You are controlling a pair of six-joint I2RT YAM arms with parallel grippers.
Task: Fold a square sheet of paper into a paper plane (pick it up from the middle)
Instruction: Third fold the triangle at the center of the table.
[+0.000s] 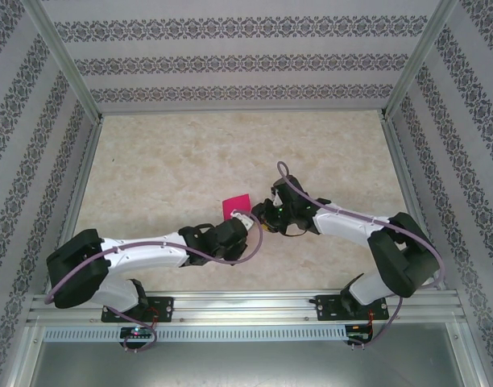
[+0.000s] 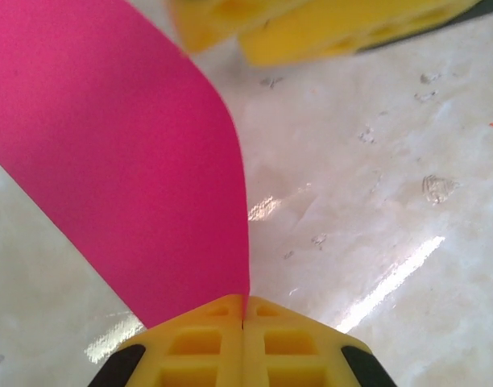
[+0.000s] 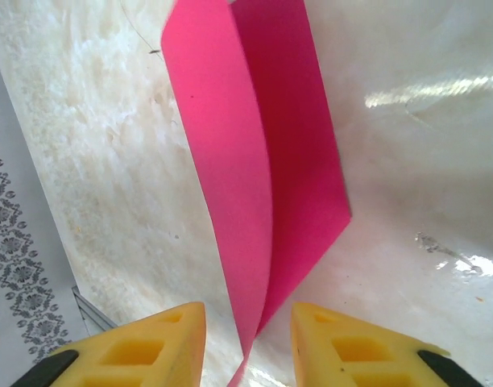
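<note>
Paper-folding was in its early stage, by my reading: the sheet was doubled over loosely but not yet creased flat.

From the top camera, the square sheet of paper (image 1: pixel 235 205) stood just off the table (image 1: pixel 166 161), a little toward 6 o'clock from the table's middle. The left gripper (image 1: pixel 246 218) met it from 7 o'clock and the right gripper (image 1: pixel 261 214) sat just beside it at 3 o'clock.

At the left wrist, the yellow fingers (image 2: pixel 198 348) were pressed fully together at 6 o'clock, pinching the sheet's lower edge. The magenta paper swept up from them toward 10 o'clock in a smooth curve. Another yellow pair, blurred, hung at 1 o'clock.

At the right wrist, the jaws stood apart with a clear gap. The sheet's two layers ran down from 12 o'clock and tapered between the fingertips, gripped by neither. The layers bowed apart, so the fold was soft.

Next, I judged, the right pincer needed to take a fresh hold or press along the bend while the left kept its pinch, aligning edges before flattening.

No brand, label or writing could be read. The walls (image 1: pixel 230 60) carried only ornamental bands.
</note>
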